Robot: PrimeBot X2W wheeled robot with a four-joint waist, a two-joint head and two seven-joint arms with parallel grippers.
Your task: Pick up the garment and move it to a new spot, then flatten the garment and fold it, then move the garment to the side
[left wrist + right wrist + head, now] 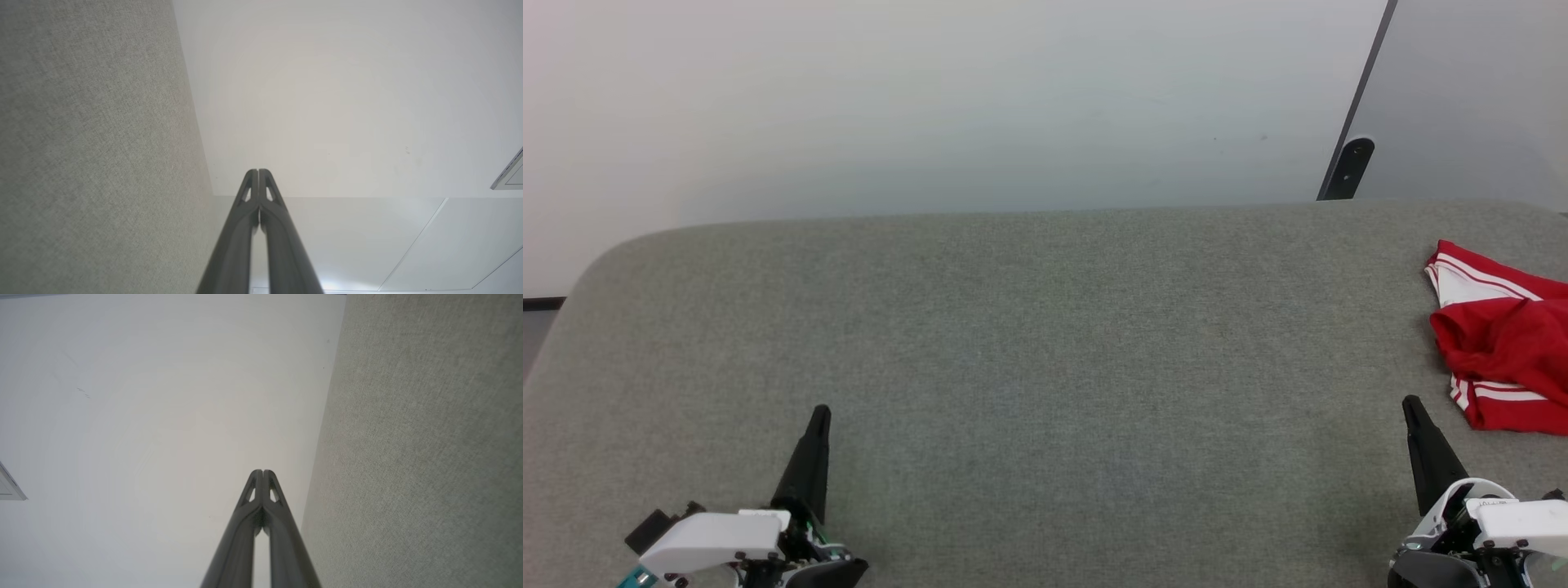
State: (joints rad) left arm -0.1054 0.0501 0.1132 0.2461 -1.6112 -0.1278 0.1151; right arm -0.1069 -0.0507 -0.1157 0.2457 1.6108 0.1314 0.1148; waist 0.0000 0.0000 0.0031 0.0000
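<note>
both jaws shut and empty; the garment [1503, 343] is bunched far right, so the right gripper [1411, 402] might snag just one layer

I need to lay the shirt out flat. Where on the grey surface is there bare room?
The whole middle of the grey surface is bare, from the left gripper across to the right gripper and back to the far edge. The only crowded part is the right edge, where the garment lies bunched.
</note>
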